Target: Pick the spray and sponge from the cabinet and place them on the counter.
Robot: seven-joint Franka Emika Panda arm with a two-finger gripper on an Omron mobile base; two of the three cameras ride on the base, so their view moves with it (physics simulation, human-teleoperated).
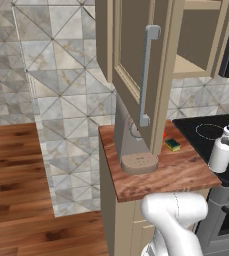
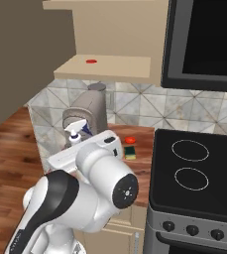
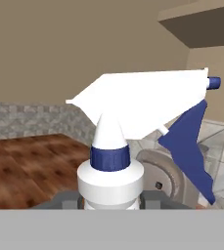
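Note:
My gripper [image 3: 110, 199] is shut on the neck of the spray [image 3: 133, 107], a white bottle with a blue collar and trigger. From the left base camera the spray [image 1: 220, 152] hangs near the seam between the counter [image 1: 181, 172] and the stovetop. The same spray [image 2: 75, 132] peeks out behind my arm, in front of the coffee machine. On the counter lies the sponge [image 1: 173, 144], green over yellow, and from the right it is the sponge [image 2: 130, 153]. The cabinet door [image 1: 133, 55] stands open, showing its bar handle [image 1: 146, 75] and a shelf [image 2: 110, 67].
A grey coffee machine [image 1: 131, 145] stands at the counter's back left under the open door. A small red-orange thing [image 2: 130, 140] lies behind the sponge, and a red spot [image 2: 90, 61] sits on the shelf. The black stovetop [image 2: 199, 168] is to the right, below a dark microwave [image 2: 204, 39].

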